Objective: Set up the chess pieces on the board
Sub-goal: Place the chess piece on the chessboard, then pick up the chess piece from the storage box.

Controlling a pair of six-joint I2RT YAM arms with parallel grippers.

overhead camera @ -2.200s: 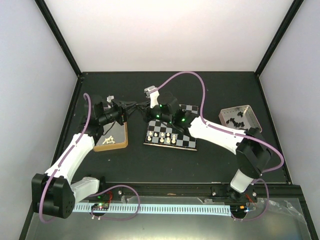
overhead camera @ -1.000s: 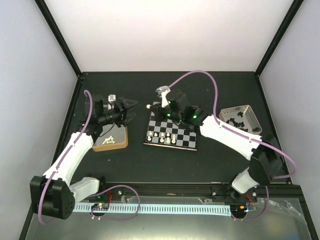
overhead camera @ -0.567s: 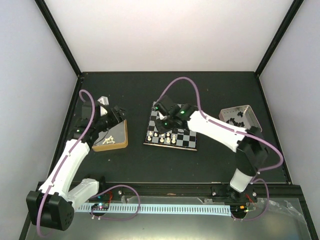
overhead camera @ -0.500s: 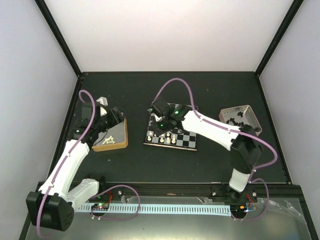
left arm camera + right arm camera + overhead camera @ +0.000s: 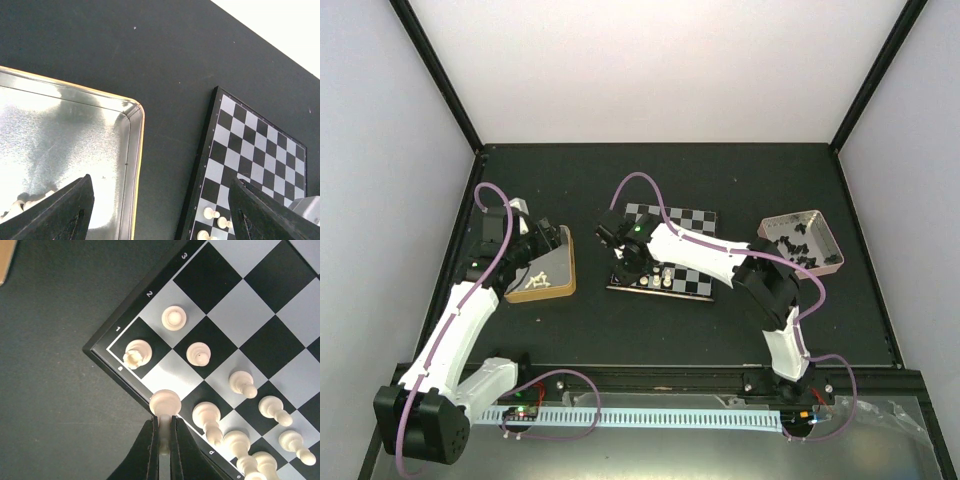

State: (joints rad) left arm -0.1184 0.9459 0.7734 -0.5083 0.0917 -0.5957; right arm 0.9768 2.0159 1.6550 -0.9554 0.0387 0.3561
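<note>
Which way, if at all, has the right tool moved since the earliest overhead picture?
Yes. The right tool, shut on a cream-white chess piece, has come from the far edge of the thin black-and-silver chequered board to its near-left corner.

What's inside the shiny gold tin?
A few cream-white chess pieces lie at one end of the gold-edged rectangular tin; its silvery floor is otherwise bare. A black finger of the left claw covers part.
</note>
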